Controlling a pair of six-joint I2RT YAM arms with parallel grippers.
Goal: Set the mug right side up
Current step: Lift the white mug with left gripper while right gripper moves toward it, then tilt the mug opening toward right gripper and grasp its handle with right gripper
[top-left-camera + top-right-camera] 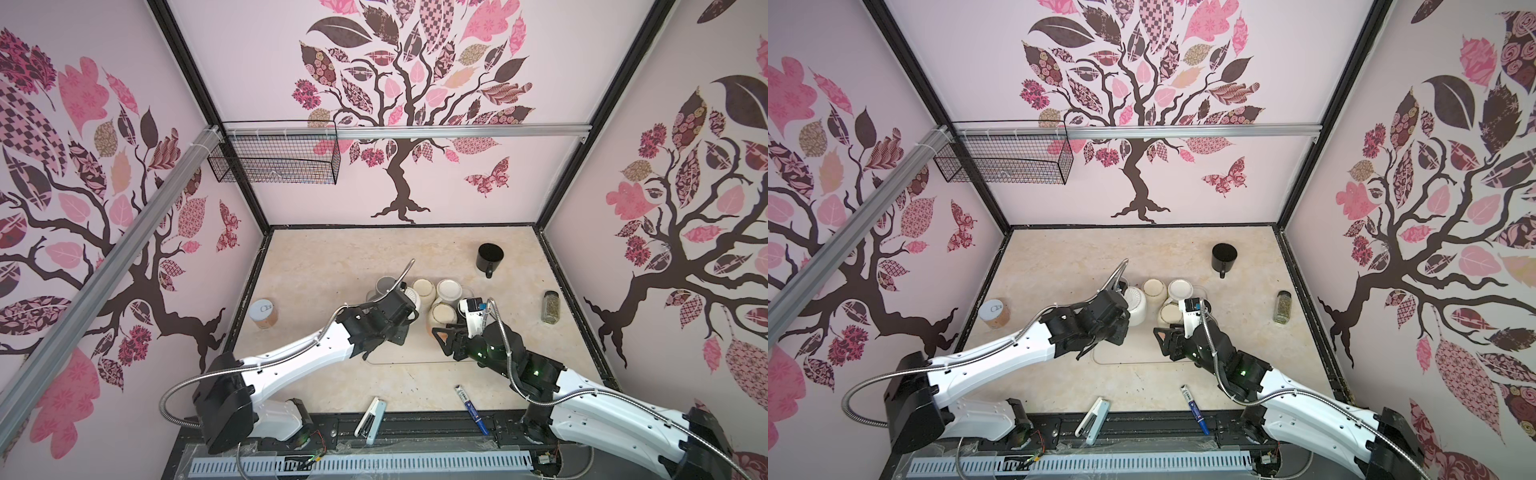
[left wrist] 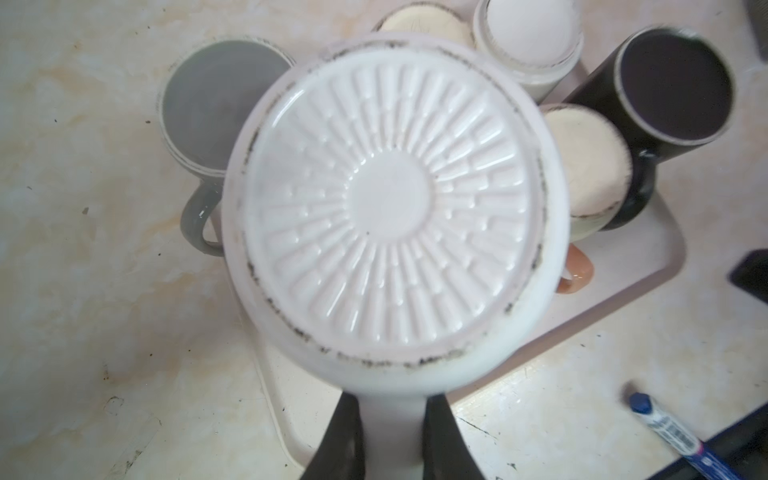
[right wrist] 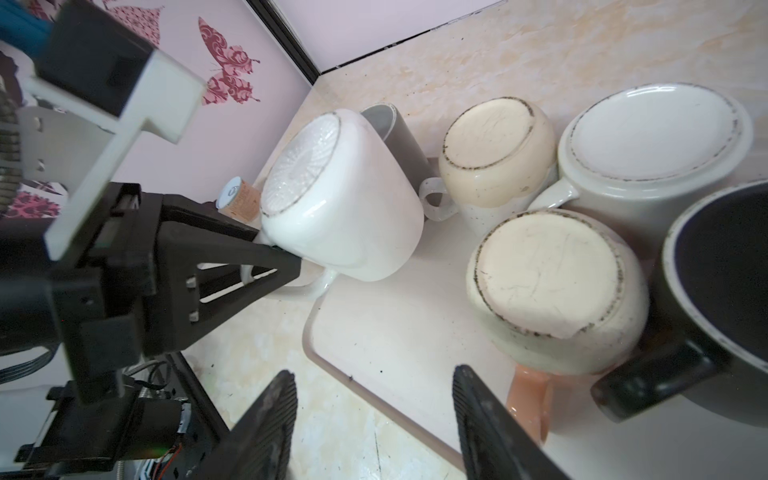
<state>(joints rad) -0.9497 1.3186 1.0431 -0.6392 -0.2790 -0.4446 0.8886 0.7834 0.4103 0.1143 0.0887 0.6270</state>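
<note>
The left hand [image 3: 291, 259] is clamped on the handle [image 3: 307, 291] of the white mug [image 3: 345, 199]. In the right wrist view its black fingers [image 3: 232, 249] pinch the loop close to the mug's wall. The mug is tilted and still upside down, with its ribbed base turned up and towards the left arm. Whether its rim touches the tray [image 3: 374, 332] cannot be told. In the left wrist view that base [image 2: 390, 208] fills the middle, and the handle runs back between the two fingers [image 2: 345, 436].

In a top view the white mug [image 1: 1136, 305] lies just below the middle of the frame. It is directly ahead of the left hand [image 1: 1123, 322], at the left end of a cluster of mugs on the worktop [image 1: 1059, 266]. A grey mug [image 2: 199, 108] stands upright just beside it. Two cream mugs [image 3: 548, 282] and a pale one [image 3: 652, 137] stand base-up nearby, and a black mug [image 3: 731, 291] is open side up.

The right hand [image 3: 374, 374] hovers over the bare part of the tray with its fingers apart and nothing between them. It is to the right of the white mug and clear of it.
</note>
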